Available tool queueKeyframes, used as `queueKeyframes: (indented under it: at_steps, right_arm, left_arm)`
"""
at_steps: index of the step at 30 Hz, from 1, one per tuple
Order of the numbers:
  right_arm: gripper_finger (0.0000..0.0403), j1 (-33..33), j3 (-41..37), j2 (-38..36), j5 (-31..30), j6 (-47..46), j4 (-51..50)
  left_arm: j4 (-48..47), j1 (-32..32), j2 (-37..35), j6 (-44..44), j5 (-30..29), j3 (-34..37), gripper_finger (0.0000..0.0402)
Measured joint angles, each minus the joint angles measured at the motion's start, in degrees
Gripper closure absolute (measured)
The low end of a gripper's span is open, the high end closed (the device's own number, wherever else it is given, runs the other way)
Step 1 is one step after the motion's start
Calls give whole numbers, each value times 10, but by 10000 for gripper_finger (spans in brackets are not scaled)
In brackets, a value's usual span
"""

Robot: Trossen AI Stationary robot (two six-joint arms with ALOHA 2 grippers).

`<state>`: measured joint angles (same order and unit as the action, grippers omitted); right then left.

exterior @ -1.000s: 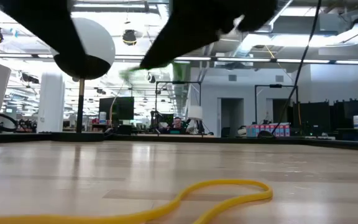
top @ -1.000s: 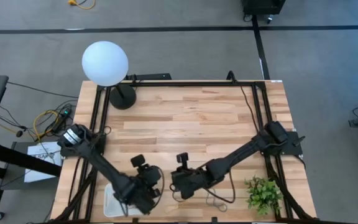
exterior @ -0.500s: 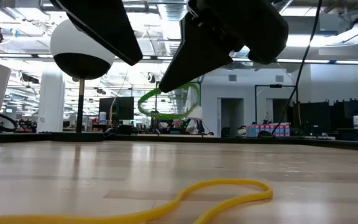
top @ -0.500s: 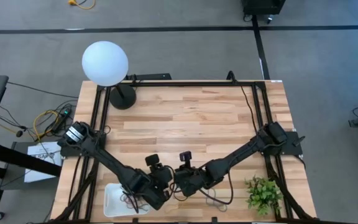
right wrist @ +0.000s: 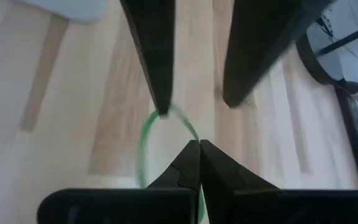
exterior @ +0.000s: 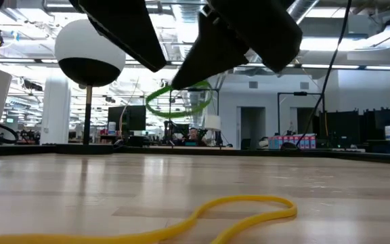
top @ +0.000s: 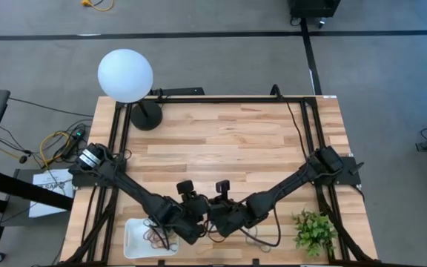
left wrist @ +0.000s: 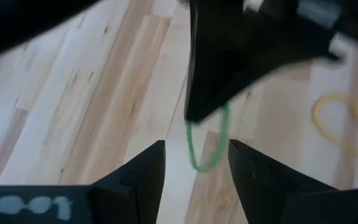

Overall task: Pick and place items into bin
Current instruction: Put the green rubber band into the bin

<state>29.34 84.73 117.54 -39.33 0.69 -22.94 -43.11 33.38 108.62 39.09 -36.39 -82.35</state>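
The green rubber band (exterior: 179, 102) hangs in the air from my right gripper (right wrist: 199, 144), which is shut on it above the table's near middle (top: 212, 222). My left gripper (left wrist: 196, 143) is open and faces the right one from the left (top: 197, 226). Its two fingers stand on either side of the hanging loop (left wrist: 194, 149). The white bin (top: 133, 241) sits at the near edge to the left of both grippers, with several bands (top: 154, 236) lying in it. More bands (top: 258, 237) lie on the wood to the right. My right gripper pinches the green band at one spot of its loop (right wrist: 188, 134) between its two shut fingertips, slanting down toward the table's left. The band is lifted clear and hangs as an open, slack loop (exterior: 181, 112). My left gripper: one fingertip (right wrist: 162, 111) is right at the loop, and I cannot tell whether it touches.
A yellow band (exterior: 249, 207) lies flat on the wood near the low camera. The green plant (top: 313, 230) stands at the near right corner, and the white globe lamp (top: 126, 74) at the far left. The far half of the table (top: 228, 141) is bare wood.
My left gripper has moved from over the bin toward the table's right, up to the right gripper. My right gripper has stayed shut on the green band.
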Motion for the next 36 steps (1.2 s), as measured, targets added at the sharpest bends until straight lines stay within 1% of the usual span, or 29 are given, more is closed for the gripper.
queueKeyframes:
  at_steps: [3,5,6,8,11,14,16,20,26,28,33,36]
  right_arm:
    - [403,2,0,0,-15,-4,-35]
    - [403,5,2,-1,-21,-9,-49]
    - [403,5,2,-1,-22,-11,-54]
    - [403,5,2,-2,-23,-12,-59]
    - [403,7,2,-3,-23,-12,-61]
    - [403,7,2,-8,-23,-12,-64]
    - [403,7,2,-10,-23,-12,-67]
    - [403,11,3,-16,-19,-12,-64]
    - [403,10,2,-15,-19,-12,-61]
    - [403,10,2,-15,-19,-10,-48]
    - [403,16,2,-15,-11,17,-1]
    - [403,18,2,-15,-7,35,16]
  left_arm:
    - [-44,14,2,-22,5,0,234]
    - [-112,28,3,-26,11,-1,234]
    - [-151,34,3,-12,12,-1,234]
    - [-231,45,3,38,9,-1,234]
    - [-338,62,3,140,-7,-1,234]
    - [-355,87,3,207,-53,4,234]
    - [-331,105,3,216,-86,10,235]
    - [-237,134,3,210,-135,27,235]
    - [-136,146,2,209,-213,59,235]
    - [-88,141,2,198,-220,71,235]
    - [74,122,2,112,-211,103,235]
    - [135,105,2,66,-211,104,235]
